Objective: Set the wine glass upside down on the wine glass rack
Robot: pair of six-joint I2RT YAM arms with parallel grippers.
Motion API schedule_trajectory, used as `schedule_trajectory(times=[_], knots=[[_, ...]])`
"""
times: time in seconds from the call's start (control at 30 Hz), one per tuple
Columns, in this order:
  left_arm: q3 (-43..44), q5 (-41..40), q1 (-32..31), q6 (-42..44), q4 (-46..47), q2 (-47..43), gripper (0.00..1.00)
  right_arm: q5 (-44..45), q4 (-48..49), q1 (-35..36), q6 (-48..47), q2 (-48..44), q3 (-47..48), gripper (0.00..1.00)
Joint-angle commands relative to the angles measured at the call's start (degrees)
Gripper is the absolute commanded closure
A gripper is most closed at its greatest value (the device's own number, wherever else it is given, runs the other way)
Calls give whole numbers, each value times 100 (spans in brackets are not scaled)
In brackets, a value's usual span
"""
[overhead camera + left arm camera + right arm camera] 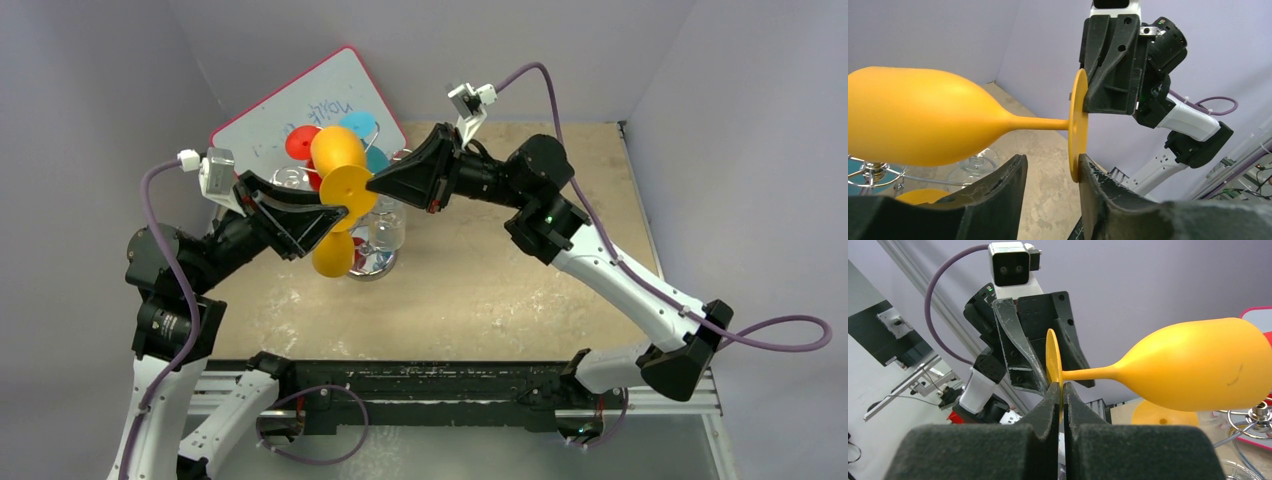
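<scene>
A yellow wine glass (pixel 337 148) hangs level in the air above the wine glass rack (pixel 372 264), its foot disc (pixel 348 192) pointing toward the near side. My right gripper (pixel 372 187) is shut on the rim of the foot (pixel 1053 357), with the bowl (pixel 1198 365) off to the right. My left gripper (pixel 1050 165) is open, its jaws straddling the foot (pixel 1078 130). Its right finger (pixel 1098 185) touches the disc's face, and the left finger stands clear below the stem. The silver rack shows only partly, at lower left in the left wrist view (pixel 870 172) and at lower right in the right wrist view (pixel 1255 415).
The rack holds other glasses: red (pixel 302 142), teal (pixel 357 125), a second yellow one (pixel 332 255) and clear ones (pixel 386 232). A pink-framed whiteboard (pixel 300 95) leans at the back left. Purple walls close in the tan table (pixel 520 290).
</scene>
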Motion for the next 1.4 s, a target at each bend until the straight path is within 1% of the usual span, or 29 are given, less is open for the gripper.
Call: schedule_trajectory(times=[0.0, 0.07, 0.13, 0.2, 0.3, 0.47, 0.57, 0.63, 0.73, 0.87, 1.1, 1.2, 1.37], knots=[[231, -316, 23, 302, -188, -57, 55, 192, 474, 26, 111, -377, 3, 100], [275, -413, 24, 392, -321, -77, 50, 350, 467, 19, 73, -445, -9, 100], [311, -536, 25, 499, -481, -100, 39, 538, 454, 18, 43, -513, -18, 100], [342, -713, 24, 556, -615, -132, 33, 740, 392, 17, -18, -592, -7, 100], [414, -1038, 24, 646, -786, -183, 28, 1124, 167, 18, -267, -689, 76, 100], [576, -1532, 26, 911, -1127, -254, 24, 1979, -496, -36, -874, -782, 377, 100], [612, -1941, 24, 1110, -1399, -364, 7, 2398, -836, -112, -1125, -777, 536, 100], [606, -2178, 24, 1195, -1555, -451, 1, 2555, -956, -216, -1180, -746, 588, 100], [568, -2522, 26, 1238, -1742, -566, 0, 2550, -1027, -535, -1144, -656, 610, 100], [382, -2777, 26, 1294, -1891, -795, 0, 2347, -986, -1030, -801, -467, 493, 100], [309, -3076, 23, 1615, -2259, -960, 0, 2527, -721, -1274, -346, -190, 251, 100], [309, -3278, 23, 1698, -2412, -942, 0, 2619, -587, -1391, 63, -50, -3, 100], [232, -3212, 25, 1773, -2382, -938, 0, 2594, -292, -1473, 578, 184, -248, 100]])
